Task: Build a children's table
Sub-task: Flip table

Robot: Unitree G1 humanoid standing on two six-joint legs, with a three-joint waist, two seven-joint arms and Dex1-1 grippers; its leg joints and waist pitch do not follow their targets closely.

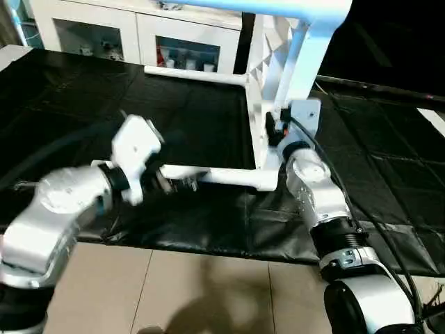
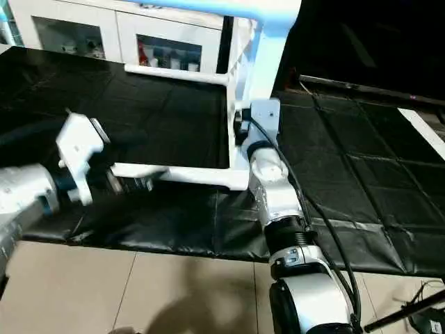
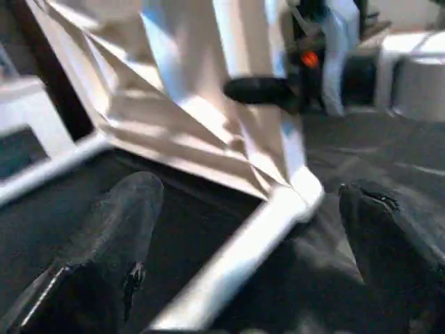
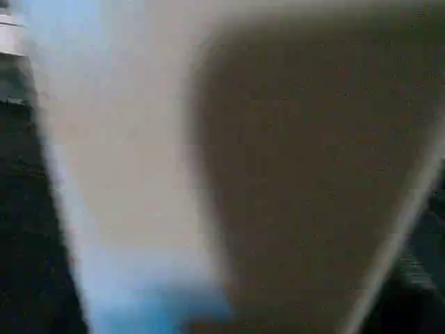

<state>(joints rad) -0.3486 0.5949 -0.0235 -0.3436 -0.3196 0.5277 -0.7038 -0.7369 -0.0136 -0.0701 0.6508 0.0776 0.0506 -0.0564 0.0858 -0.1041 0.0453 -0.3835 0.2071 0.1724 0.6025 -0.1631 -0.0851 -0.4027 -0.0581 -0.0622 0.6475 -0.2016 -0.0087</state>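
Left gripper [image 3: 243, 278] is standing wide open around a white table leg [image 1: 222, 176] at frame centre. Right gripper's [image 1: 278, 129] opening is hiding against the upended tabletop [image 1: 268, 62]; cannot tell.

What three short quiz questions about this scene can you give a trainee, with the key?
1. True or false: the tabletop lies flat on the black mat.
2. What lies between the open fingers of the left gripper? A: a table leg. B: a cable. C: a cup.
3. Which furniture stands behind the mat?

Key: 1 false, it stands on its edge; 2 A; 3 the white cabinet with glass doors.
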